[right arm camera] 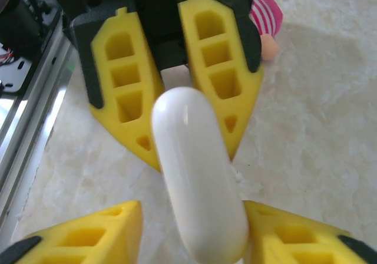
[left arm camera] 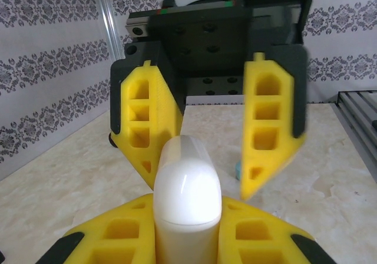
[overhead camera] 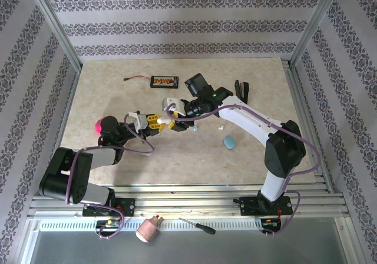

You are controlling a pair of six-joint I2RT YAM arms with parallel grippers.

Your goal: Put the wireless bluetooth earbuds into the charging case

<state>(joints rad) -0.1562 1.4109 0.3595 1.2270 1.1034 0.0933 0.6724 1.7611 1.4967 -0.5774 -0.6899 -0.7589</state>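
Left wrist: my left gripper (left arm camera: pixel 187 217) clamps the glossy white charging case (left arm camera: pixel 187 187); right gripper (left arm camera: pixel 201 177) gapes around it. Looks light and slippery, so I'd pinch its broad sides.

Reaches the left arm (overhead camera: pixel 97 157) forward and rightward, high over the bench (overhead camera: pixel 118 93), with the left pincer (left arm camera: pixel 187 208) clamped tight on a white case (left arm camera: pixel 187 187). Bends the right arm (overhead camera: pixel 250 118) at a raised elbow (overhead camera: pixel 285 149) and stretches it leftward, wrist to wrist. Spreads the right pincer (right arm camera: pixel 191 211) around that case, its yellow fingers (left arm camera: pixel 268 128) parted, one close alongside, the other clear.
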